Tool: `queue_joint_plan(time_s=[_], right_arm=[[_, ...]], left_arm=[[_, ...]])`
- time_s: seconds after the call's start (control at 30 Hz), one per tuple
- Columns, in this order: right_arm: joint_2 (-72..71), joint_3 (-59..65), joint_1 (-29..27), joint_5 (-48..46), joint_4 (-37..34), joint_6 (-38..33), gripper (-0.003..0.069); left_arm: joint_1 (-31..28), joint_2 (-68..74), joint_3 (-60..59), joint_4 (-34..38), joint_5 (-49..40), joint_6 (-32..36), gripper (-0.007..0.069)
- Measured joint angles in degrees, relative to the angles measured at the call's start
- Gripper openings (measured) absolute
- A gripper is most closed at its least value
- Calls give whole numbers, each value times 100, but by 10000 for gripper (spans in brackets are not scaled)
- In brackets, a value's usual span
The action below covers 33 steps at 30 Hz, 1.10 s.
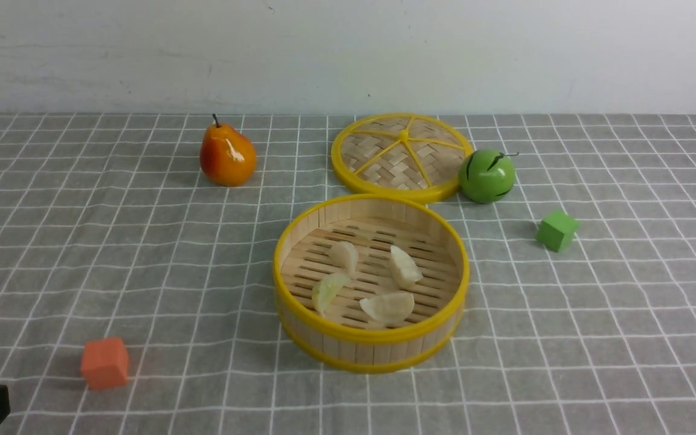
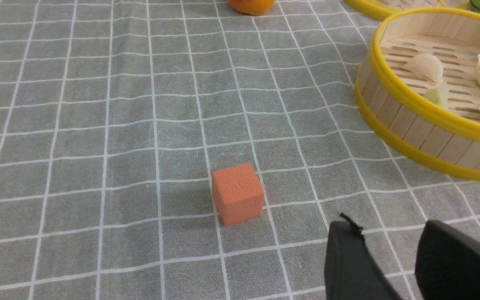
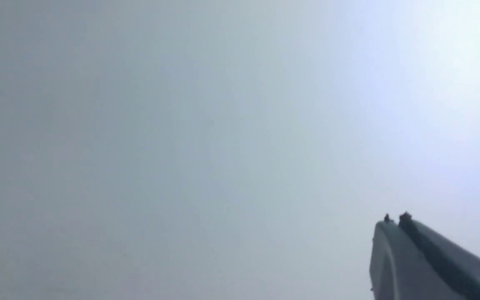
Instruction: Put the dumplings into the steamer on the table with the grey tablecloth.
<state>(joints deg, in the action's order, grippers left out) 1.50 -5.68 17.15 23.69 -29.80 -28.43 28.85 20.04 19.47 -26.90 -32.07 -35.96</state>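
The grey tablecloth (image 1: 203, 241) with its white grid covers the table, its near edge cut off. The steamer (image 1: 372, 338) sits on it, all four dumplings (image 1: 388, 307) lying on its slats. Behind is the woven lid (image 1: 384, 160), partly hidden by the green fruit (image 1: 487, 176); the orange pear (image 1: 228, 154) stands to the left. The left gripper (image 2: 383, 229) has its fingers apart, nothing between them; only a dark bit shows in the front view's corner. The right gripper (image 3: 396, 216), blurred against a pale blank, has its fingers together, holding nothing. The orange cube (image 1: 105, 363) and green cube (image 1: 557, 230) rest on the cloth.
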Motion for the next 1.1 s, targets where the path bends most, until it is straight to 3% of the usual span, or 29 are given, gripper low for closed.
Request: queue_joint_plan(time_s=[0.23,0.37,0.53,0.67,0.73,0.9,1.1], right_arm=[[102,720,-11,1356,-3,-25,1],[-135,720,-179,1348,25,-238,1],[-217,720,-914,-27,290,-81,3],[-217,720,-1510,-1149,440,598,3],[-217,720,-1842,-1951,987,1139,3],[-217,720,-1948,-3357,2225,2227,3],[-217,712,-1614,-4349,2430,2591,3]], left_arm=[[0,-9,-5,14,-43,-2,237],[0,-4,-5,14,-81,-2,237],[0,-4,-5,14,-101,-8,237],[0,-4,-5,8,-112,-8,237],[0,-4,-5,8,-112,-8,237],[0,-4,-5,8,-112,-8,237],[0,-4,-5,8,-112,-8,237]])
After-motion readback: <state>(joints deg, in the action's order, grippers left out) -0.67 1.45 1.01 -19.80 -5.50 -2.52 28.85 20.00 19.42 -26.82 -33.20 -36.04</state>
